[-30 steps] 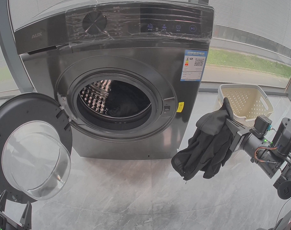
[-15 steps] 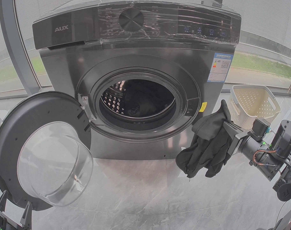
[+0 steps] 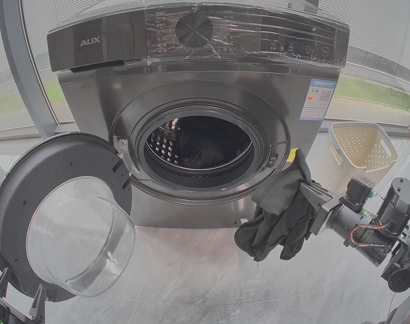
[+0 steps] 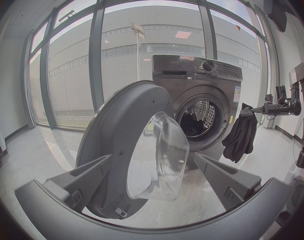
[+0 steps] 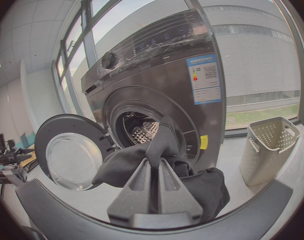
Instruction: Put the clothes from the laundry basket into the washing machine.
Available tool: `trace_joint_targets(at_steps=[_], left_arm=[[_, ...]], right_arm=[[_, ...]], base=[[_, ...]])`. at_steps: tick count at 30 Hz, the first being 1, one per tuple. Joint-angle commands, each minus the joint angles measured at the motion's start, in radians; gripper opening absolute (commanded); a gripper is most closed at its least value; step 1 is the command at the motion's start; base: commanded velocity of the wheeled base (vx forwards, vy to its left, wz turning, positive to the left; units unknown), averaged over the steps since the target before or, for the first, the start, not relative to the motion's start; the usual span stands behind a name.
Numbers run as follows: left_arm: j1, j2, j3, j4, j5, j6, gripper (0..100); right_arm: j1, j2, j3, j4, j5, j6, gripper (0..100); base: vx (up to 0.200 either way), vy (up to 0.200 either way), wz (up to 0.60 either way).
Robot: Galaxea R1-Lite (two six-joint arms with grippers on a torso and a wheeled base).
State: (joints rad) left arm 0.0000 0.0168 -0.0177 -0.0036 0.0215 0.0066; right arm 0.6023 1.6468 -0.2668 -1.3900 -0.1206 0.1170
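Head view: clamping the right gripper (image 3: 305, 188) on a dark garment (image 3: 277, 221), dangling it low beside the washing machine (image 3: 101, 100), right of the drum opening (image 3: 200, 151); best raising it first, then swinging left, judging by the long tail. Left wrist view: holding the left gripper (image 4: 152, 157) low with fingers (image 4: 225, 180) apart beside the open door (image 4: 118, 117) (well off the path). Right wrist view: pinching just one fold, so travelling gently; ignoring the laundry basket (image 5: 272, 150), seemingly bare.

— what does the right arm (image 3: 349, 219) look like?
— grey metal tubes, a fat black cylinder (image 3: 400, 199), a thin orange cable (image 3: 371, 226), a small green light (image 3: 364, 212) and a black box (image 3: 359, 188) on top.
— and the grippers?
— the right gripper (image 5: 154, 170) and left gripper (image 4: 152, 157) have dark grey wedge fingers (image 4: 225, 180), each with a screw near the base.
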Motion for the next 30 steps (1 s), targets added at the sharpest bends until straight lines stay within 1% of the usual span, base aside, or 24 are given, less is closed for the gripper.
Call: trace_joint_targets(at_steps=[1, 3, 9, 15, 16, 18, 21, 23, 30], left_arm=[[0.000, -0.017, 0.018, 0.001, 0.000, 0.004, 100], [0.000, -0.017, 0.018, 0.001, 0.002, -0.002, 100], [0.000, -0.017, 0.018, 0.001, 0.000, -0.002, 100], [0.000, -0.017, 0.018, -0.001, 0.002, -0.005, 100], [0.000, -0.017, 0.018, -0.001, 0.002, -0.007, 100], [0.000, -0.017, 0.018, -0.001, 0.000, -0.007, 100], [0.000, -0.017, 0.018, 0.001, -0.003, 0.000, 100], [0.000, -0.017, 0.018, 0.001, -0.003, 0.003, 100], [0.000, -0.017, 0.018, -0.001, -0.002, 0.000, 100]], right_arm=[[0.037, 0.007, 0.003, -0.001, 0.009, 0.001, 0], [0.054, 0.013, -0.003, -0.001, 0.015, 0.003, 0], [0.077, 0.038, 0.001, -0.003, 0.022, 0.015, 0], [0.120, 0.073, -0.011, -0.018, 0.021, 0.036, 0], [0.123, 0.074, -0.011, -0.023, 0.021, 0.036, 0], [0.151, 0.099, -0.012, -0.073, 0.021, 0.035, 0], [0.160, 0.137, -0.014, -0.104, 0.022, 0.033, 0], [0.165, 0.148, -0.014, -0.112, 0.021, 0.032, 0], [0.174, 0.149, -0.005, -0.115, 0.022, 0.032, 0]], base=[[0.000, 0.000, 0.00], [0.000, 0.000, 0.00], [0.000, 0.000, 0.00], [0.000, -0.200, 0.00], [0.000, 0.000, 0.00], [0.000, 0.000, 0.00], [0.000, 0.000, 0.00], [0.000, 0.000, 0.00], [0.000, 0.000, 0.00]])
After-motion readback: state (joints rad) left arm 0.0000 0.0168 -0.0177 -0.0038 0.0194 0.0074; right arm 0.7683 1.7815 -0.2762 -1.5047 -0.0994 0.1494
